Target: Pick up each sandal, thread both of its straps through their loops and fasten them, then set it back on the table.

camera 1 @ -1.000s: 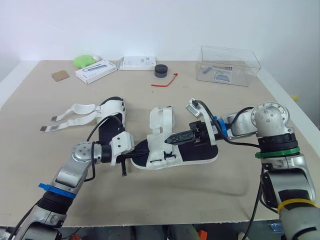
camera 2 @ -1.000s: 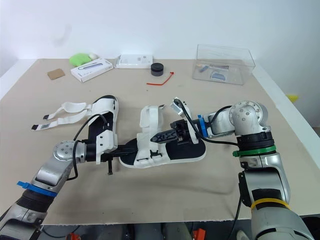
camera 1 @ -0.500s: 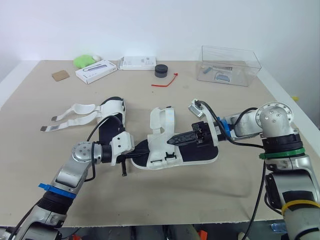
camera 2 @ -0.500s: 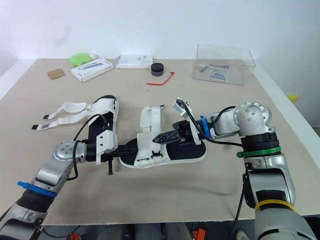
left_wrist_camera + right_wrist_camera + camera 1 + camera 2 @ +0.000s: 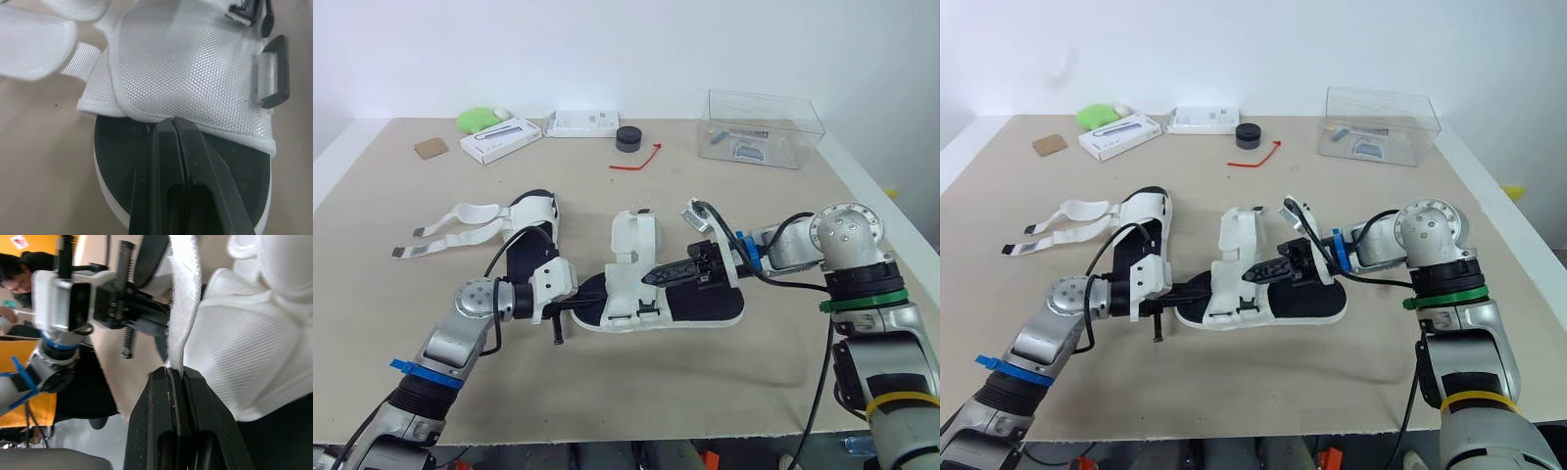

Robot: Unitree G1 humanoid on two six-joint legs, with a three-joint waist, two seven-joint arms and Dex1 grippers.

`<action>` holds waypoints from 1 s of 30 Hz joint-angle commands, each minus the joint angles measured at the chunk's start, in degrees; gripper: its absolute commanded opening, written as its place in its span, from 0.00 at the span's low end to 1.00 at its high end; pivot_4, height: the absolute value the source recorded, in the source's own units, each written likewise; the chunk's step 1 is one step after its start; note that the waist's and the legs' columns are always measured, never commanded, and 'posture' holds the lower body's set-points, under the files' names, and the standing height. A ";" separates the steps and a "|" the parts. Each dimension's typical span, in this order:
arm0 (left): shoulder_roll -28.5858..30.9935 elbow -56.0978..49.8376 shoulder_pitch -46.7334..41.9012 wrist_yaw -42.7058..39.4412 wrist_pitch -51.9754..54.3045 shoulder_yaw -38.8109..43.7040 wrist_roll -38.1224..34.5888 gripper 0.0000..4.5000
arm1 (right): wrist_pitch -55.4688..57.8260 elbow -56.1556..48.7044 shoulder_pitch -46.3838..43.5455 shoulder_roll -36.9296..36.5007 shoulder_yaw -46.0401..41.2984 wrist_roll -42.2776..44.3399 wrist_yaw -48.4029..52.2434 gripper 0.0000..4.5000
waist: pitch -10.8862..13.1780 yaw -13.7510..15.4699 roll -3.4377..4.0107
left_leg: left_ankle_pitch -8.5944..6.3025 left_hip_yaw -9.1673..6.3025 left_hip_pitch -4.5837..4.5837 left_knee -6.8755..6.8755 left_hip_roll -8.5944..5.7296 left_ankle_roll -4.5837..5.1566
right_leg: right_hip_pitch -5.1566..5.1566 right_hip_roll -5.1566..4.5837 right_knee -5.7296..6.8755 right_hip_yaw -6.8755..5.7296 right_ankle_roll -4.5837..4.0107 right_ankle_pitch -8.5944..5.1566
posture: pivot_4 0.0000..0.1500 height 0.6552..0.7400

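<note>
A sandal lies flat on the bench at the centre of the eye views. It has a black footbed, a white rim round the sole and a white mesh upper standing over its left-of-centre part. The left wrist view shows the upper's woven texture and stitched hem, with a black rectangular loop on a short web tab at its side. The left hand reaches in from the lower left. It is clenched, its two fingers pressed together over the footbed, with the tips nipping the hem of the upper. The right hand comes from the right of the frame, low over the footbed, and is clamped on a white strap that rises from its fingertips. A second sandal lies left of centre, its two straps splayed loose toward the left edge.
</note>
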 commanded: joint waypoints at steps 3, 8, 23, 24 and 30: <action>-0.02 -1.41 1.18 0.06 0.08 -1.18 0.52 0.00 | 0.62 -1.55 -0.20 -0.03 1.30 -2.04 1.54 0.01 | 0.00 0.00 0.00 | -0.03 0.00 -0.02 -0.01 0.00 0.05 | 0.00 0.00 -0.02 -0.01 0.00 0.00 | 1.00 1.00; 0.12 -1.79 1.85 -0.61 -0.17 -1.81 0.59 0.00 | 0.62 -2.96 -0.87 -0.24 0.49 -0.65 1.15 0.01 | 0.00 0.01 0.00 | -0.09 0.00 -0.08 -0.01 0.00 0.15 | -0.01 -0.04 -0.12 -0.06 0.00 0.00 | 1.00 1.00; 0.00 -0.37 1.25 -0.88 -0.83 -2.16 0.85 0.00 | 0.62 -6.58 0.22 -3.05 -0.29 14.38 -7.88 0.01 | -0.03 0.11 0.04 | -0.15 -0.35 -0.42 0.00 -0.06 0.23 | -0.01 -0.42 -0.41 -0.79 -0.02 0.01 | 1.00 1.00; -0.02 -0.26 1.19 -0.84 -0.88 -2.19 0.86 0.00 | 0.62 -6.81 0.72 -3.05 -0.21 14.90 -8.71 0.01 | -0.03 0.12 0.05 | -0.15 -0.39 -0.44 0.00 -0.07 0.23 | -0.01 -0.44 -0.41 -0.83 -0.02 0.01 | 1.00 1.00; 0.03 -0.20 1.10 -0.63 -1.01 -2.33 0.85 0.00 | 0.62 -7.40 2.31 -2.60 -0.72 16.34 -12.84 0.01 | -0.04 0.11 0.07 | -0.15 -0.49 -0.48 0.01 -0.09 0.23 | 0.02 -0.48 -0.45 -0.96 -0.02 0.00 | 1.00 1.00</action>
